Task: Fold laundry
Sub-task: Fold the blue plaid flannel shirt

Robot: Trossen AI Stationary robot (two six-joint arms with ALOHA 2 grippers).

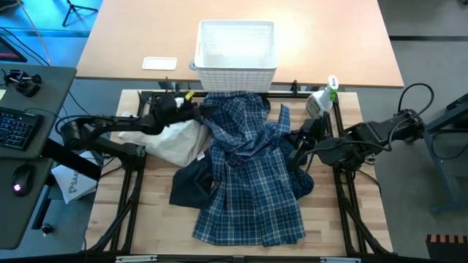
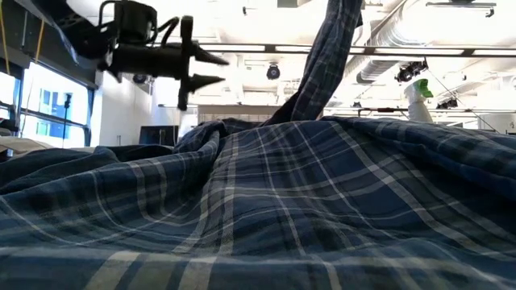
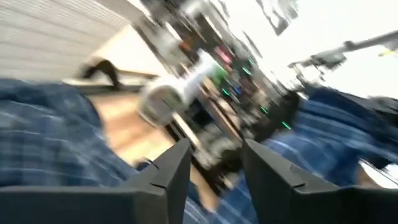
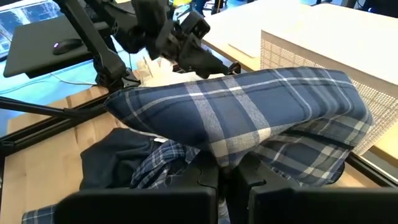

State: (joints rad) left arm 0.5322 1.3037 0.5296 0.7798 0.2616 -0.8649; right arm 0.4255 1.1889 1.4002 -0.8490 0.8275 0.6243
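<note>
The blue-and-white plaid shirt (image 1: pixel 248 183) lies crumpled down the middle of the table, its far end against the white basket (image 1: pixel 235 55). A dark navy piece (image 1: pixel 191 184) sticks out from under its left side and another dark piece (image 1: pixel 303 183) lies at its right. My right gripper (image 1: pixel 296 146) is shut on the shirt at its right side. My left gripper (image 1: pixel 194 109) hangs open and empty above the shirt's far left part; it also shows in the low view (image 2: pixel 211 68), fingers level. My right gripper pinches a thin bit of the plaid shirt (image 4: pixel 227 152) between its two shut fingers. That part is lifted off the table: a strip of plaid (image 2: pixel 326 56) rises out of the low view's top. The rest of the shirt lies on the table.
A cream cloth (image 1: pixel 172 140) lies left of the shirt, under my left arm. A white-and-green spray bottle (image 1: pixel 323 97) stands at the far right corner. A black frame rail runs along the far edge in front of the basket.
</note>
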